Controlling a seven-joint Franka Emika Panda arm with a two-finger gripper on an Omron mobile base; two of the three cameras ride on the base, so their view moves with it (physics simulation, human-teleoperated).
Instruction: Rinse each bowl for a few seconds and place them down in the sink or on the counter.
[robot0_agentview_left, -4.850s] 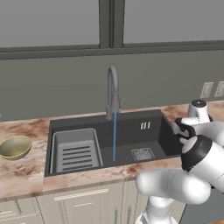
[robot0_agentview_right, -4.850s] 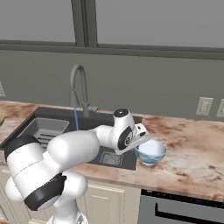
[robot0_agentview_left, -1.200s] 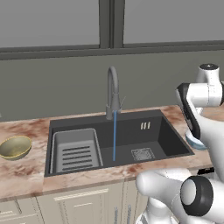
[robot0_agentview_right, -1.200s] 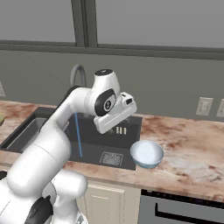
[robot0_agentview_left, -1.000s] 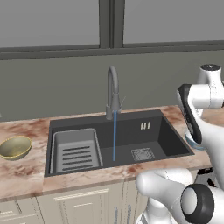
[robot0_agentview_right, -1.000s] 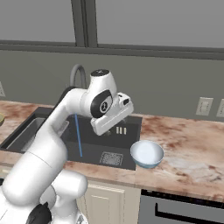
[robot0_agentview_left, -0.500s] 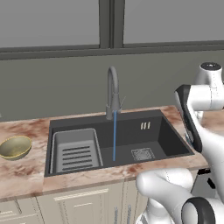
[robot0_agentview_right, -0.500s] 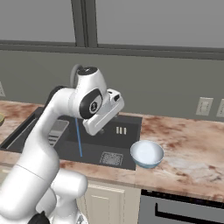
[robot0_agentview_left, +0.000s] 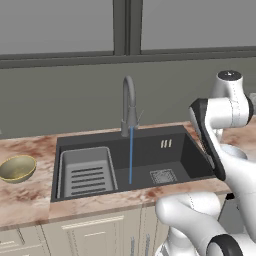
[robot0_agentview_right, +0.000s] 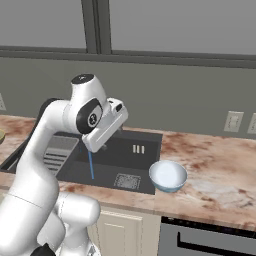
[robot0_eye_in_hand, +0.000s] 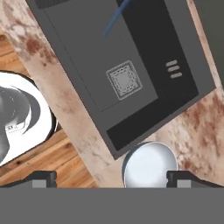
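Bowls sit far apart, w/ the sink between them. Going big to small: we see the counter (robot0_agentview_left: 30, 200), reddish-brown marbled slab, running across the front over beige cabinets. Set into it is the sink (robot0_agentview_left: 150, 150), dark grey basin, w/ a lighter ribbed tray (robot0_agentview_left: 86, 172) in its left part and a square drain (robot0_agentview_left: 162, 176) on the basin floor nr the right. Gooseneck faucet (robot0_agentview_left: 128, 105) stands at the back rim, a thin blue stream of water (robot0_agentview_left: 131, 155) falling into the basin just left of the drain.

Pale blue bowl (robot0_agentview_right: 168, 175) rests upright on the counter, touching the sink's right front corner or just beside it. Olive-gold bowl (robot0_agentview_left: 17, 167) sits upright on the counter left of the sink.

Our claw (robot0_eye_in_hand: 111, 179) hangs high over the sink, left of the pale blue bowl, fingertips (robot0_eye_in_hand: 43, 177) spread wide, gripping nothing.
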